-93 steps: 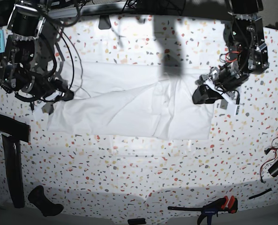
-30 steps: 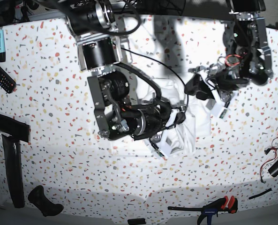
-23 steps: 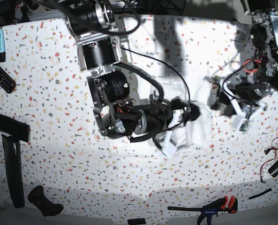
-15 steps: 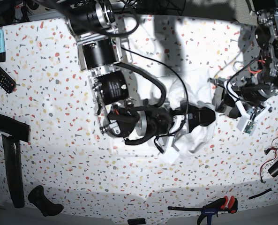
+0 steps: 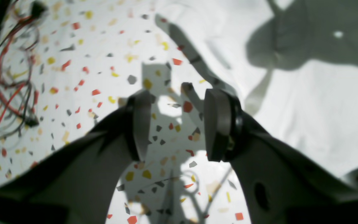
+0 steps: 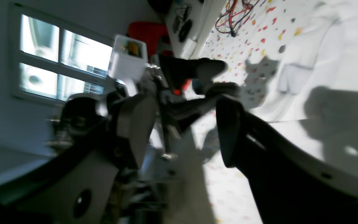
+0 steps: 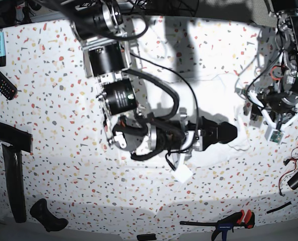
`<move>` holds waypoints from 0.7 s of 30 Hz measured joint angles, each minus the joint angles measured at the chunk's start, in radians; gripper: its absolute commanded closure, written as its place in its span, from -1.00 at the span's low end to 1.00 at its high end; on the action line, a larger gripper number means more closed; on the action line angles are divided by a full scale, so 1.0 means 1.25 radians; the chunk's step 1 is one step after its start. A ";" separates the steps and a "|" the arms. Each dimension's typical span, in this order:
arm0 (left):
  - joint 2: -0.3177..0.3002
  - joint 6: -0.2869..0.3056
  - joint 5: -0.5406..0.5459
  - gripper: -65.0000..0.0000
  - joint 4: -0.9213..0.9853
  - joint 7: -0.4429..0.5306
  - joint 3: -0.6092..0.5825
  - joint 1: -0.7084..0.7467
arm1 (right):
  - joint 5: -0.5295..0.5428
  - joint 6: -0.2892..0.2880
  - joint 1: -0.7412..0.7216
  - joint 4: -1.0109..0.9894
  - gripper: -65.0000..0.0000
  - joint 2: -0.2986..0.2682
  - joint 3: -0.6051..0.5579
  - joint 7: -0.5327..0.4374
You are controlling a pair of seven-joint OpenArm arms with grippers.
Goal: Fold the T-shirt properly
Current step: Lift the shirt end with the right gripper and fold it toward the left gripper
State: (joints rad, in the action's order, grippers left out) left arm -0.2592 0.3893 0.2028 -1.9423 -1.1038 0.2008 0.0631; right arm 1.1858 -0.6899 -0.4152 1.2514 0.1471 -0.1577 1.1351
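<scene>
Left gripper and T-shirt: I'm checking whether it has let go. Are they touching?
Apart. The left wrist view shows the left gripper open over bare speckled tabletop, the T-shirt lying beside it.

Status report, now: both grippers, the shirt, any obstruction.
Left gripper open, empty, over bare tabletop beside the T-shirt. Right gripper open, holding nothing, above the shirt. Shirt mostly flat under the right arm. No obstruction seen.

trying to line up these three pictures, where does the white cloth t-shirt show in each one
Left wrist: the plain white cloth T-shirt fills the upper right.
Right wrist: it covers the right side.
Base: centre right, largely hidden under the right arm.
Shared landmark: the white flecked tabletop.
</scene>
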 measured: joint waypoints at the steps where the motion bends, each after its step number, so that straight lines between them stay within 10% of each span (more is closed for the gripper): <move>1: 0.000 -0.011 0.015 0.17 -0.006 -0.009 0.000 0.001 | -0.060 0.000 -0.013 0.000 -0.06 0.000 0.000 -0.019; 9: 0.017 0.070 0.287 0.17 -0.250 0.016 -0.002 0.092 | -0.679 -0.003 -0.041 -0.001 -0.06 -0.001 0.002 -0.455; 21: 0.072 0.069 0.294 0.17 -0.256 0.124 -0.002 0.144 | -0.699 0.022 -0.065 -0.028 -0.06 0.002 0.001 -0.440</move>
State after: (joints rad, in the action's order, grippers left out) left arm -0.1688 0.4755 0.5701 -2.2620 -0.9489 0.1982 0.2436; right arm 0.3122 -0.6628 -0.4969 1.2167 0.1501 -0.1562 0.5850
